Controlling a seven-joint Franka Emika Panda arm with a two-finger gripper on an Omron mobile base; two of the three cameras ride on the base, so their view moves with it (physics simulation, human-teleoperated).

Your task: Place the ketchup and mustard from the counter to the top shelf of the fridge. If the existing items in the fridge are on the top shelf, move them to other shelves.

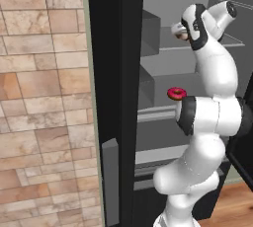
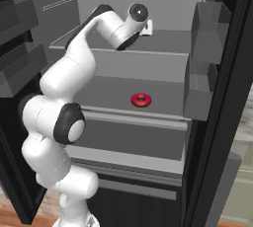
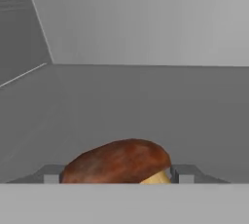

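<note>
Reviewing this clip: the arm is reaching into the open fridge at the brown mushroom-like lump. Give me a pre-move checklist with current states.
1. Fridge door open, interior reachable: ok.
2. Tool straddles the mushroom, a finger on each side: ok.
3. Firm grip on the mushroom: cannot tell; contact is hidden.
4. Donut lies on a lower shelf, off the top shelf: ok.
5. Top shelf free of existing items: not ok; the mushroom is there.
6. Lower shelf has bare room beside the donut: ok.
</note>
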